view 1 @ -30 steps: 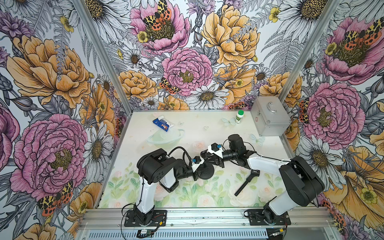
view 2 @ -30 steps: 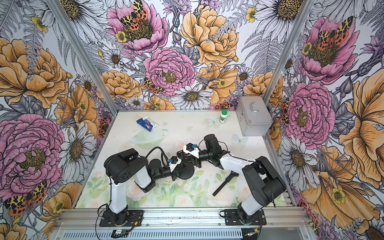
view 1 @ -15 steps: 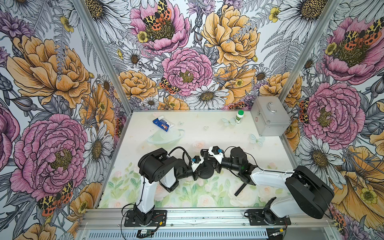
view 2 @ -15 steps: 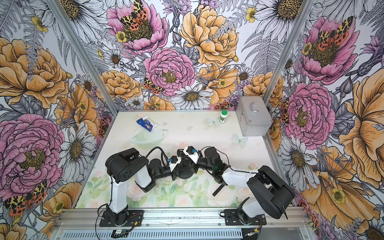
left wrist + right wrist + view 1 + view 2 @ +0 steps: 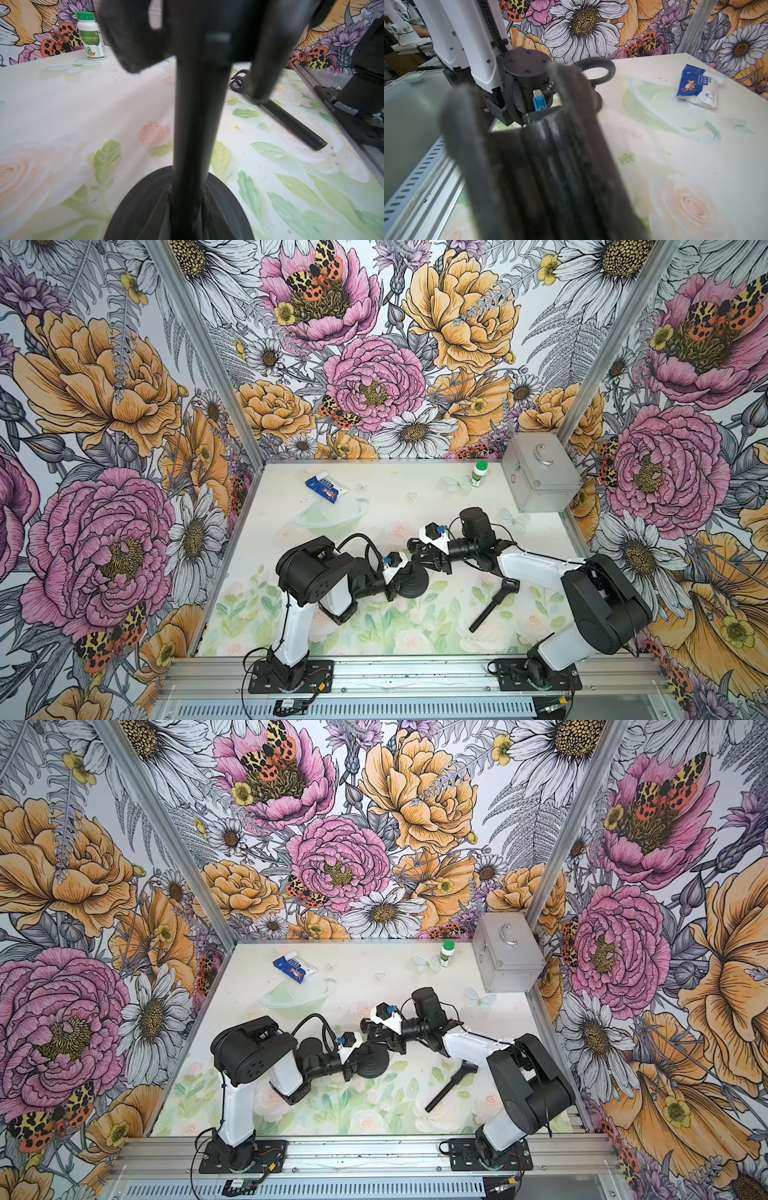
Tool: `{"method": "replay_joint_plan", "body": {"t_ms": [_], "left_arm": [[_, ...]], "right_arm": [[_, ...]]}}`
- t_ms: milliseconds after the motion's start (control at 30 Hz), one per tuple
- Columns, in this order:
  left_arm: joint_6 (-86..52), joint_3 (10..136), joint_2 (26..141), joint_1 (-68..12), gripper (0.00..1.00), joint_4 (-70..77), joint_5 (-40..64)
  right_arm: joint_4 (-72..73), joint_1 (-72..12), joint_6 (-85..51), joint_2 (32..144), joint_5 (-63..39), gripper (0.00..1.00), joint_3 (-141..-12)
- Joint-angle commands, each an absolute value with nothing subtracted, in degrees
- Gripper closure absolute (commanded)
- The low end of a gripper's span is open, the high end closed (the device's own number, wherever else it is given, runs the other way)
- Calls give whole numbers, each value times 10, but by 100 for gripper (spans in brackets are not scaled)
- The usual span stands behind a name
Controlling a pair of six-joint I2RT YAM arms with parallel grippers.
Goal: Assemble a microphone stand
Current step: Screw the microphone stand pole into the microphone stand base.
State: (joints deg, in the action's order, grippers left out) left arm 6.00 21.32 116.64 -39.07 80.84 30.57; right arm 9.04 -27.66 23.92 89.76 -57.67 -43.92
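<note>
1. Left gripper (image 5: 397, 588) clenched low on the upright post, just above the disc. The exact bite is hidden.
2. Right gripper (image 5: 420, 558) hangs just across the disc, its fingers (image 5: 133, 41) flanking the top of the upright post (image 5: 199, 124). Whether they pinch it or have let go cannot be told.
3. The base is a round, matte-black disc with ringed ridges. It looks dense and stiff, probably heavy enough to sit flat. The slim, smooth post would likely slip in the pads and seems safest held low.
4. Well apart from both grippers, toward the right arm's foot, the clip rod (image 5: 490, 605) lies flat on the floral mat (image 5: 374, 635). It is a straight black tube ending in an open C-shaped clip (image 5: 239, 82). Judged light and rigid, it is best taken mid-shaft, sparing the thin clip.
5. Farther out, beyond the grippers: a blue-and-white packet (image 5: 327, 489), a green-capped white bottle (image 5: 479, 473) and a metal case (image 5: 538, 477).
</note>
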Motion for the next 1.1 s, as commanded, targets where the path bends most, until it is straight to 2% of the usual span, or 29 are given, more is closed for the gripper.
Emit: {"method": "replay_joint_plan", "body": {"t_ms": [0,67,133,233,300,367,433,467,533,600,767,867,933,1000,1067], "left_arm": [[69,206,1171,-385,73,809,320],[67,207,1170,-385,70,809,319],[63,206,1168,-383,68,809,316],[59,206,1169,-381,67,809,312],[60,207,1171,-381,66,809,302],[59,208,1171,-380,66,809,295],[58,210,1175,-380,68,809,295],[59,211,1176,-379,69,809,298],[58,212,1176,-381,71,809,303],[56,211,1172,-380,73,809,308],[41,211,1175,-361,74,809,349],[51,206,1174,-357,74,809,356],[51,204,1170,-355,74,809,363],[57,201,1163,-355,74,809,366],[61,197,1158,-355,74,809,360]], "right_arm": [[46,-278,265,899,-590,74,-460],[51,-297,253,883,-523,83,-450],[92,-327,198,860,-393,88,-422],[231,-365,54,825,-181,98,-341],[300,-390,-12,805,-78,100,-289],[316,-413,-17,796,-31,100,-267],[304,-418,-1,800,-67,100,-273],[284,-418,16,800,-105,97,-284],[241,-418,65,800,-181,81,-310],[197,-413,97,797,-232,72,-334],[119,-373,188,778,-383,61,-361],[119,-348,188,770,-392,38,-357],[119,-338,183,759,-381,0,-353],[132,-335,166,743,-344,0,-344],[223,-333,72,729,-255,0,-311]]}}
